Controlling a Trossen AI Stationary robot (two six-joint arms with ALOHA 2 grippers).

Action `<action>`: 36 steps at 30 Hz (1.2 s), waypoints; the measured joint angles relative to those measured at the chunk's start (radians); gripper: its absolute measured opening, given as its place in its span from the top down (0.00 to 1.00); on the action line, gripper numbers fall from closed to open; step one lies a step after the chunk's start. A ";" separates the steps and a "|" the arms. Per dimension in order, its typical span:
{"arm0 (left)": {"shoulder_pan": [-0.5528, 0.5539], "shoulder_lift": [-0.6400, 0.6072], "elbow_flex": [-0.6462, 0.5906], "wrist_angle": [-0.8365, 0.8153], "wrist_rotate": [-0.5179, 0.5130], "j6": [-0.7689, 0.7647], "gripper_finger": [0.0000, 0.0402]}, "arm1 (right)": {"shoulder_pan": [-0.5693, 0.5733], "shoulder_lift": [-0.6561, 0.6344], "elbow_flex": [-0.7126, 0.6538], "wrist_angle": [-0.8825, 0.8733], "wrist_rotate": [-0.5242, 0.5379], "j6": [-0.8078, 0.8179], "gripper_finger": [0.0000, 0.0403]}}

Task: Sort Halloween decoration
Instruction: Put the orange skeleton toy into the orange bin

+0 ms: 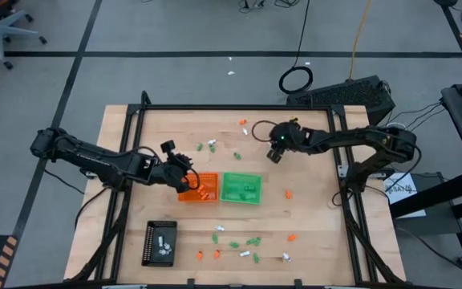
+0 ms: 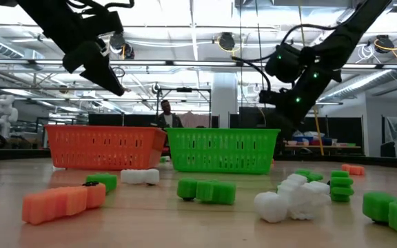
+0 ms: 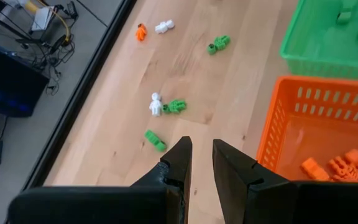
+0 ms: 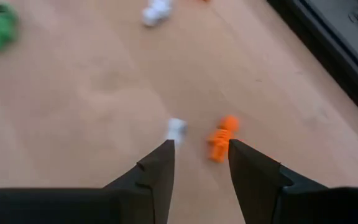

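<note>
Sorting's barely half done, we'd judge: orange trinkets (image 3: 340, 165) fill the orange tray (image 1: 197, 186), yet many trinkets (image 1: 233, 243) lie at six o'clock, left gripper (image 3: 202, 163) narrow, empty, right gripper (image 4: 201, 158) gaping over an orange trinket (image 4: 221, 138).

Two square trays sit side by side at the middle of the counter (image 1: 311, 217), one (image 1: 198, 187) left of the other (image 1: 241, 188). A rectangular tray (image 1: 160, 242) lies at lower left. Trinkets (image 1: 251, 241) scatter along the lower edge, more (image 1: 208, 147) above the trays. The left pincer (image 1: 189, 181) hangs over the left tray's edge, the right pincer (image 1: 275, 154) at upper right.
</note>
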 joint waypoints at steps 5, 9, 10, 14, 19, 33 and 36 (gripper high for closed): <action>0.000 0.000 0.000 0.038 0.000 0.002 0.85 | -0.073 0.006 -0.002 0.006 -0.003 -0.005 0.66; 0.000 0.000 0.000 0.059 0.001 0.019 0.85 | -0.110 0.030 -0.002 0.043 -0.090 -0.003 0.66; 0.000 0.000 0.000 0.060 0.001 0.020 0.85 | -0.114 0.042 -0.002 0.059 -0.107 -0.001 0.66; 0.000 0.000 0.000 0.070 0.001 0.025 0.85 | -0.117 0.097 -0.002 0.095 -0.107 0.000 0.66; 0.000 0.000 0.000 0.075 0.014 0.027 0.85 | -0.117 0.141 -0.002 0.148 -0.107 0.023 0.66; 0.000 0.000 0.000 0.075 0.021 0.027 0.85 | -0.123 0.203 0.002 0.153 -0.106 0.049 0.76; 0.000 0.000 0.000 0.075 0.021 0.026 0.85 | -0.122 0.212 0.002 0.152 -0.103 0.056 0.85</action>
